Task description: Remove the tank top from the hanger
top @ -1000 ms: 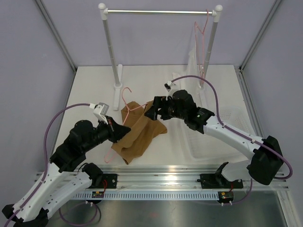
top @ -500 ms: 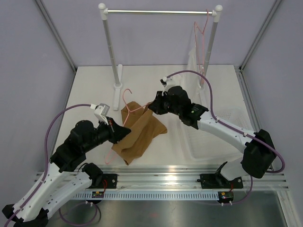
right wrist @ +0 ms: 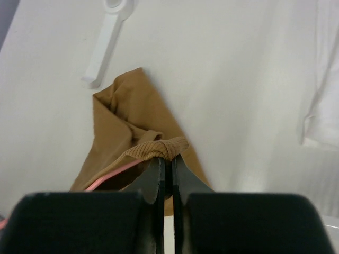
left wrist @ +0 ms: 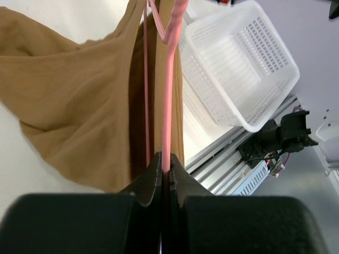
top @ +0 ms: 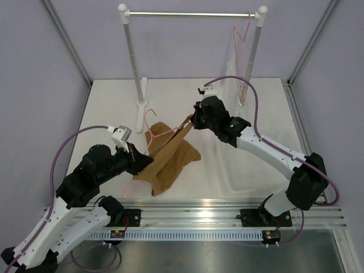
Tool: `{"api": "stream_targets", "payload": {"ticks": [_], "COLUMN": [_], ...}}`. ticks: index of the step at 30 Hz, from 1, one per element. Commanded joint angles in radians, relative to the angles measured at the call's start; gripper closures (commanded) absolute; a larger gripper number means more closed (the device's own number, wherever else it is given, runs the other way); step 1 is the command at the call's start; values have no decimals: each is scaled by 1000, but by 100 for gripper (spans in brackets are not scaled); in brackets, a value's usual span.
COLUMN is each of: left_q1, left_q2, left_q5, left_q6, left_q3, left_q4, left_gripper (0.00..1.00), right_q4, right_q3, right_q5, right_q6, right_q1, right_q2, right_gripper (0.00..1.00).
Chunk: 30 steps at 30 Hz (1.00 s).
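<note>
tank top: is mid-table, left of centre, bunched on the hanger. What's changed in the last second: one strap is now off the heap and drawn into a taut band running up and back to the right gripper. That gripper was open at the fabric a second ago; it's now closed and further back.

right wrist view: fingers pressed together on the ribbed strap edge, with pink wire showing just under the fold.

left gripper: hasn't moved. Fingers pinched on the hanger's wire at its near end, holding it up. Body of the top drapes to either side of the wire.

My read: the strap is being peeled off its shoulder against the left arm's anchor. Not clear of the wire yet; the other strap looks untouched. Task maybe a third done.

Risk: the hanger gets dragged along if the left pinch slips.

containers: white basket to the right of the top, nothing in it that I can see. White sheer garment hangs on a second pink hanger from the rail, behind the basket; can't tell whether its hem reaches in.
</note>
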Motion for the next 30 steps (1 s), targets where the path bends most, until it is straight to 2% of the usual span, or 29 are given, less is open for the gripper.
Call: {"api": "stream_targets", "payload": {"ticks": [1, 6, 9, 11, 13, 14, 15, 16, 17, 18, 19, 20, 21, 23, 27, 30], "left_q1": [-4, -4, -4, -4, -4, -4, -4, -4, -4, -4, -4, -4, -4, -4, -5, -5], "left_q2": [-28, -71, -79, -102, -126, -137, -154, -158, -160, -151, -139, -125, -107, -28, 99, 171], "left_q5": [49, 67, 101, 101, 68, 63, 51, 49, 52, 41, 26, 12, -11, -32, -81, -202], "left_q6": [52, 54, 60, 52, 26, 17, 9, -3, -3, 5, 11, 18, 28, 58, 97, 101], "left_q3": [50, 68, 77, 68, 25, 2, -21, -69, -90, -113, -126, -143, -142, -113, -58, 32], "left_q4": [-35, -15, 22, 63, 190, 256, 407, 491, 575, 735, 807, 871, 978, 1090, 1233, 1173], "left_gripper": [100, 100, 100, 100, 100, 100, 100, 100, 100, 100, 100, 100, 100, 100, 100, 100], "right_q4": [-70, -47, -7, 25, 66, 91, 124, 217, 287, 340, 431, 459, 458, 355, 122, -48], "right_q3": [57, 1, -51, -76, -126, -152, -218, -257, -298, -371, -404, -429, -452, -460, -478, -501], "right_q5": [128, 54, -35, -149, -257, -367, -428, -493, -621, -683, -795, -838, -852, -799, -643, -422], "right_q6": [-46, -14, -10, -12, 2, 11, 47, 72, 104, 176, 209, 232, 243, 211, 105, 104], "right_q1": [-78, -125, -141, -139, -141, -139, -141, -141, -138, -136, -132, -115, -93, -20, 45, 48], "right_q2": [48, 48, 7, -22, -87, -114, -177, -211, -245, -300, -323, -338, -370, -420, -487, -559], "right_gripper": [100, 100, 100, 100, 100, 100, 100, 100, 100, 100, 100, 100, 100, 100, 100, 100]}}
